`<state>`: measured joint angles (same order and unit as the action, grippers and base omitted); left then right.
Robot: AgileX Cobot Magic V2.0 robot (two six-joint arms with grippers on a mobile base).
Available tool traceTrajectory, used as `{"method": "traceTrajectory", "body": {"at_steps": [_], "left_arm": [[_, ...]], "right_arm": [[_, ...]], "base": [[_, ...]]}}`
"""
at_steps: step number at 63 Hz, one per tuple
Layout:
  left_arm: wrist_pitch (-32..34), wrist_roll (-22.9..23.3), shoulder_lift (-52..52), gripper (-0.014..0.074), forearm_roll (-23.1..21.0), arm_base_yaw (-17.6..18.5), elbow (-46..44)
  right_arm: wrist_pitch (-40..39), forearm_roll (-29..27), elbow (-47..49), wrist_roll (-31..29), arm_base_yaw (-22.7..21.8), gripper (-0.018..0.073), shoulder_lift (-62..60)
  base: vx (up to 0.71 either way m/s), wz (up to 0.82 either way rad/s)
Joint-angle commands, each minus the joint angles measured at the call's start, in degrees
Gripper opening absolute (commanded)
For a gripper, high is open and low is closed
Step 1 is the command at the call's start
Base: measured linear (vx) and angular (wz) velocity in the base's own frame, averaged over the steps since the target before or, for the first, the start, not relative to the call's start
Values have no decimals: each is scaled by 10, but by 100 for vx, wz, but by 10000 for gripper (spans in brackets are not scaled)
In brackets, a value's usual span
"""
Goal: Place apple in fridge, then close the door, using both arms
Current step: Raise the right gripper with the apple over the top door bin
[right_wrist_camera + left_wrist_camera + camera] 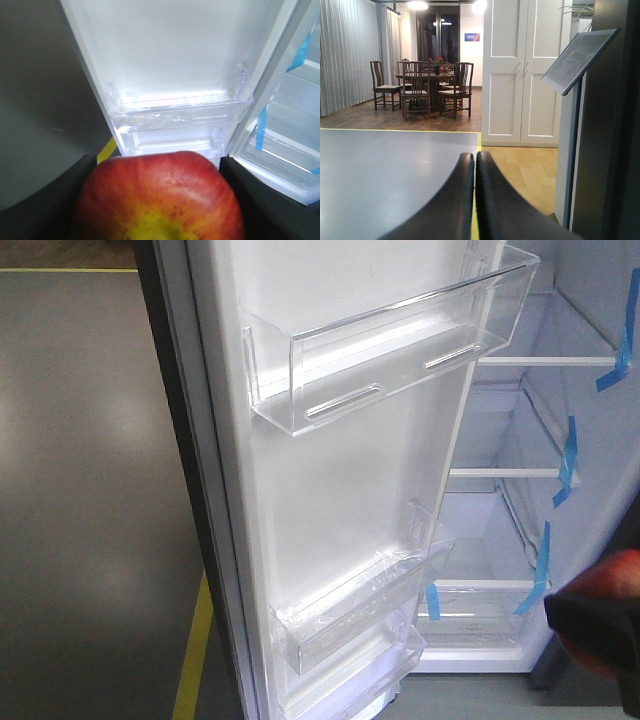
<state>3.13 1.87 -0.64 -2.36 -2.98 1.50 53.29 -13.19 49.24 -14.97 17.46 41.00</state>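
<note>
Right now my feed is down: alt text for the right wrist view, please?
A red-and-yellow apple fills the lower frame, clamped in the right gripper. Ahead, the open door shows a white inner face with clear bins; at right, the fridge shows shelves edged with blue tape.

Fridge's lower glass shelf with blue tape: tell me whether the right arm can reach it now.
Probably yes. The tall white-lined door stands open, and nothing shows between the right end effector, shut on the small red apple, and that glass shelf.
</note>
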Motion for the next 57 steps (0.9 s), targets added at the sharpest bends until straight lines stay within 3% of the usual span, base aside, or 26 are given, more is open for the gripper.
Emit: {"method": "traceTrajectory", "body": {"at_steps": [1, 17, 57], "left_arm": [[43, 6, -9, -6, -4, 1, 16], [43, 6, -9, -6, -4, 1, 16], [43, 6, -9, -6, -4, 1, 16]], "right_arm": [[-47, 10, 61, 2, -1, 379, 42], [-78, 41, 220, 0, -1, 379, 154], [-119, 31, 559, 0, -2, 379, 396]], "base": [[0, 0], [0, 0], [0, 0]]}}
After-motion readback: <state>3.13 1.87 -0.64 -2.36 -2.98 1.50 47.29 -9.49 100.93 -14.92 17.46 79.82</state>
